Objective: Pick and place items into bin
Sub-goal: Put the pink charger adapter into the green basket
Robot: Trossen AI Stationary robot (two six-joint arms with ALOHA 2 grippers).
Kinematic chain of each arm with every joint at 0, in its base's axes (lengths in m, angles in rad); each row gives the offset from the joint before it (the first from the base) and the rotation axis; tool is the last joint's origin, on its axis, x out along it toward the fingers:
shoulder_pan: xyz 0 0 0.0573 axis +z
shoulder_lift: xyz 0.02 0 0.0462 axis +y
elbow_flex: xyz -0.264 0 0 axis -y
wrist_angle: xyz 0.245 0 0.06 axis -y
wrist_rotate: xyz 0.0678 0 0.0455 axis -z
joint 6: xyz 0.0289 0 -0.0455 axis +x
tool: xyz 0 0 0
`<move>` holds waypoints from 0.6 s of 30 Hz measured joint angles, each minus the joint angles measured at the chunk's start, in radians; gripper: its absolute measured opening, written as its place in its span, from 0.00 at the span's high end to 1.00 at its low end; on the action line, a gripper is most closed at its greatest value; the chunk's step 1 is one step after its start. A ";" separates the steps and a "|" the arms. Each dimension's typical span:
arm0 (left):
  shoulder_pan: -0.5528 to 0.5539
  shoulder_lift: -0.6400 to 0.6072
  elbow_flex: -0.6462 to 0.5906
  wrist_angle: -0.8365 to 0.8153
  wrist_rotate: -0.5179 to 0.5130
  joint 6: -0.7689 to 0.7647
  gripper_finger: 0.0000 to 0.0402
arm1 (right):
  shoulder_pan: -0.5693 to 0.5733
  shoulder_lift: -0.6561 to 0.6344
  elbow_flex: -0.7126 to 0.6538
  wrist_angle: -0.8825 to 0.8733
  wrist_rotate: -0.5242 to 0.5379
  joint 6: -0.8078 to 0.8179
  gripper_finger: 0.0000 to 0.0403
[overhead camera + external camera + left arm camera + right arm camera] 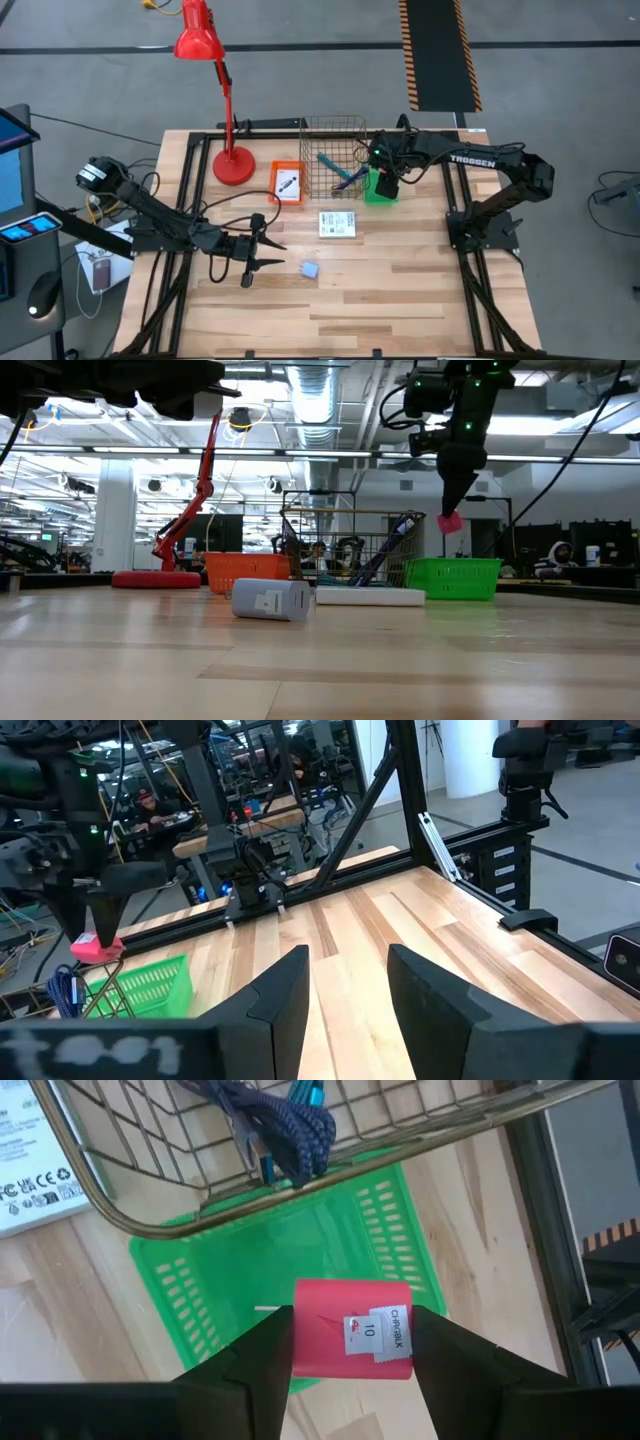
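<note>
Pink-red and stamped with a small white label, the block (352, 1330) sits clamped between the right gripper's (352, 1342) fingers (262, 1355), one dark pad on each side of it. Directly past those fingertips lies the green basket (210, 1295), so the block hangs above its open floor without touching it; the low view shows the block (449, 522) held clear of the basket's rim (455, 565). Just beyond the fingers on the far side of the basket stands a wire basket (120, 1175) with a teal bundled cable and a dark braided cord (270, 1120) inside it; from overhead both lie inside the wire basket (333, 185). A white labelled drive (30, 1190) lies on the counter (80, 1340) beside the wire basket, off to one side of the fingers.

Over on the other side, the left gripper (262, 253) waits well above the counter, its fingers (285, 995) spread apart with bare wood between them. The blue-grey block (309, 270) lies on the counter just ahead of those fingertips, not touched by them. The white drive (337, 224) is farther out, between the two arms. An orange tray (287, 183) carrying a small white item rests next to the wire basket, and a red desk lamp (232, 165) stands behind it.
</note>
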 joint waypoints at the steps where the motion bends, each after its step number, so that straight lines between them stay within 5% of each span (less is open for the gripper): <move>1: 0.000 0.000 0.000 0.000 0.000 0.000 0.68 | 0.000 0.000 0.000 0.004 0.000 0.000 0.56; 18: 0.000 0.000 0.000 -0.002 0.000 0.000 0.68 | 0.007 0.000 0.000 0.041 -0.055 0.046 0.55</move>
